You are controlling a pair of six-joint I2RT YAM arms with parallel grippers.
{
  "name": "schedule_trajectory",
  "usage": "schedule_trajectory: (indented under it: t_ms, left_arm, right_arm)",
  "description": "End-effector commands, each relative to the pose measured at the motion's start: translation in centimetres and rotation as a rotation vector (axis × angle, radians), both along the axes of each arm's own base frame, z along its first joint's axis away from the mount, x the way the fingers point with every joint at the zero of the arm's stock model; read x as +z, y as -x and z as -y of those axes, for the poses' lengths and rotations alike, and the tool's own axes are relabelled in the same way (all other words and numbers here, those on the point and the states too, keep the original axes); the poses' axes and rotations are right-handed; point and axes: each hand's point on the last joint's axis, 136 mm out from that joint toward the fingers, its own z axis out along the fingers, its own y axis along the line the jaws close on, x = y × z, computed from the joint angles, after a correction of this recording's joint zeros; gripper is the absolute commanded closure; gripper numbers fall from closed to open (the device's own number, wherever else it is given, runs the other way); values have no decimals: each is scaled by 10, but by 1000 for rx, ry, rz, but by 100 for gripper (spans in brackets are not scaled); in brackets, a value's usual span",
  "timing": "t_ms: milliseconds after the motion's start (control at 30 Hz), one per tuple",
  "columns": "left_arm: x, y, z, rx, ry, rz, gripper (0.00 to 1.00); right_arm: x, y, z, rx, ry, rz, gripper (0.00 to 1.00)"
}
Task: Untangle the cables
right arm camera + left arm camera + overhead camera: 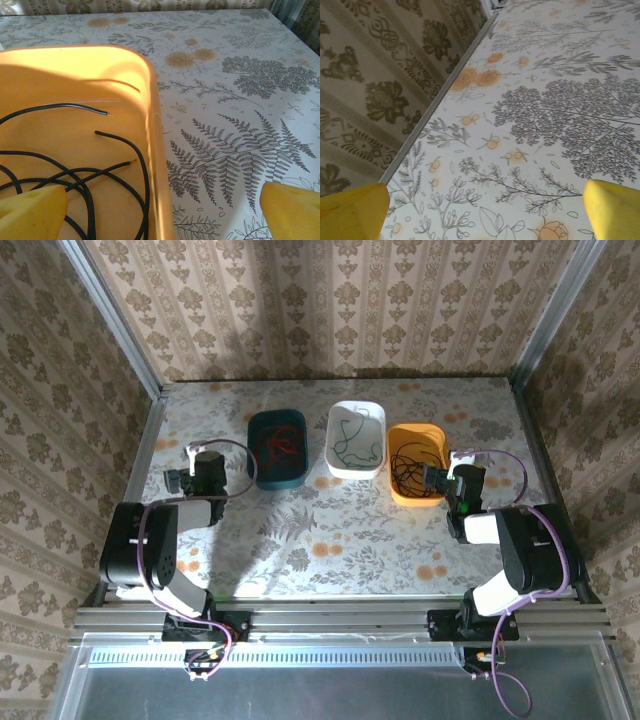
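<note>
Starting at the left, the left gripper [483, 209] hangs low over bare patterned table [560, 100] near the left edge, where the tabletop meets the papered wall. Its two yellow fingers [352, 212] are spread as wide as they look able to go, with nothing between them and nothing touching them. That arm is on the move, well apart from the trays.

Next comes a row of three trays across the middle of the table. The dark teal tray [258, 472] holds the red wires [278, 445] in a loose clump. Just beside it the white tray [340, 468] holds the green wires [355, 448], thin loops on the pale floor. The orange tray [155, 125] on the right holds the black wires [141, 165], several strands crossing one another, with bare ends showing. With one colour to each tray, the cables look sorted on purpose. From how they lie I would judge the separating mostly done, though the black strands overlap a good deal.

At the far right, the right gripper [161, 212] sits at the orange tray's near right side, jaws fully parted and gripping nothing. It straddles the tray wall, with one finger [30, 212] over the inside above the black strands and the other outside over the table. Whether the inner finger brushes a strand beneath it I cannot tell
</note>
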Motion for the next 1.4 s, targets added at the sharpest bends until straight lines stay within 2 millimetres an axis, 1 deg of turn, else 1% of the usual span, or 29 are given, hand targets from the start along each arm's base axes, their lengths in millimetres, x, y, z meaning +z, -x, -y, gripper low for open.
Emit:
schedule_trajectory:
  t_ms: [0,100,133,167,200,233,267,333,367,433,500,1367]
  left_arm:
    - [19,-6,23,-167,27,125,0]
    - [14,-1,28,-267,127,165,0]
    - [0,1,32,-309,170,139,0]
    - [7,-4,27,-312,136,210,0]
    - [7,-2,27,-296,181,180,0]
    - [0,1,26,-293,181,152,0]
    - [7,-3,25,-301,143,206,0]
    - [0,0,25,-287,176,160,0]
    - [5,-2,25,-295,151,193,0]
    - [3,-1,26,-291,169,172,0]
    - [5,-2,25,-293,162,184,0]
    - [5,-2,25,-293,154,183,0]
  right_arm:
    - [17,-7,-3,13,-18,64,0]
    - [17,-7,-3,12,-18,63,0]
    - [17,-7,-3,11,-18,63,0]
    - [17,-7,-3,11,-18,64,0]
    - [17,-7,-3,12,-18,64,0]
    - [17,-7,-3,11,-17,64,0]
    - [17,-7,-3,12,-15,65,0]
    - [17,-7,-4,11,-5,65,0]
    - [17,-7,-5,11,-2,64,0]
    - [17,-7,-5,11,-3,63,0]
    - [17,-7,-5,12,-3,64,0]
    - [16,-8,-5,28,-23,59,0]
